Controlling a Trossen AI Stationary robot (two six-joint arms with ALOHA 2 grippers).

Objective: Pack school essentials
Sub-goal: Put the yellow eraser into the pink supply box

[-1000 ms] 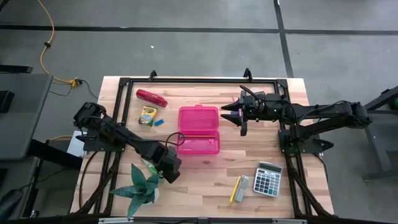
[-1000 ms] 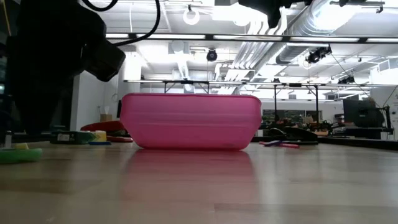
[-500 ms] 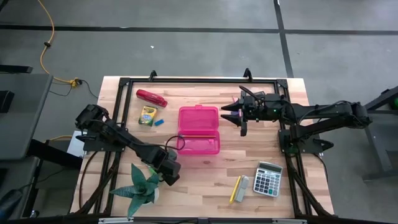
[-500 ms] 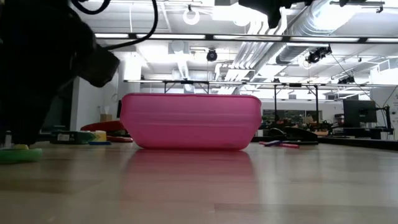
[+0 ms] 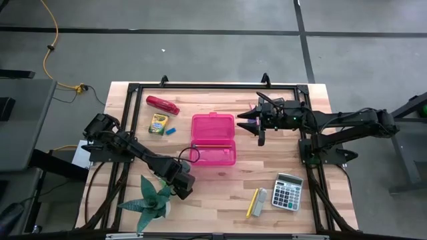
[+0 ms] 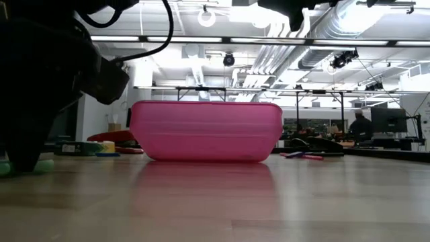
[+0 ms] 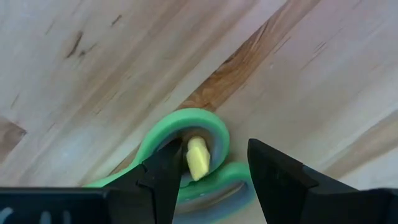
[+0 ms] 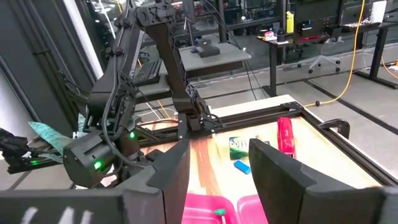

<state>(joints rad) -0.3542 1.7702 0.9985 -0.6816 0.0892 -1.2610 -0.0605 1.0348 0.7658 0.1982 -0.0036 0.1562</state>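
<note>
The left tool (image 5: 182, 186) is lowered near the table's (image 5: 220, 180) front-left part, its fingers spread narrowly astride a green loop handle (image 7: 193, 124) with a pale yellow piece (image 7: 198, 158) between them. The right tool (image 5: 257, 123) is held open near the back-right part, above the table. The crayon box (image 5: 158, 125) lies toward the back-left corner, left of the pink case (image 5: 213, 139); the pencils (image 5: 253, 202) lie near the front edge.

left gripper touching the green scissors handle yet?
Cannot tell. In the left wrist view the left gripper has its jaws open astride the green scissors handle, but the fingertips hide any contact.
</note>
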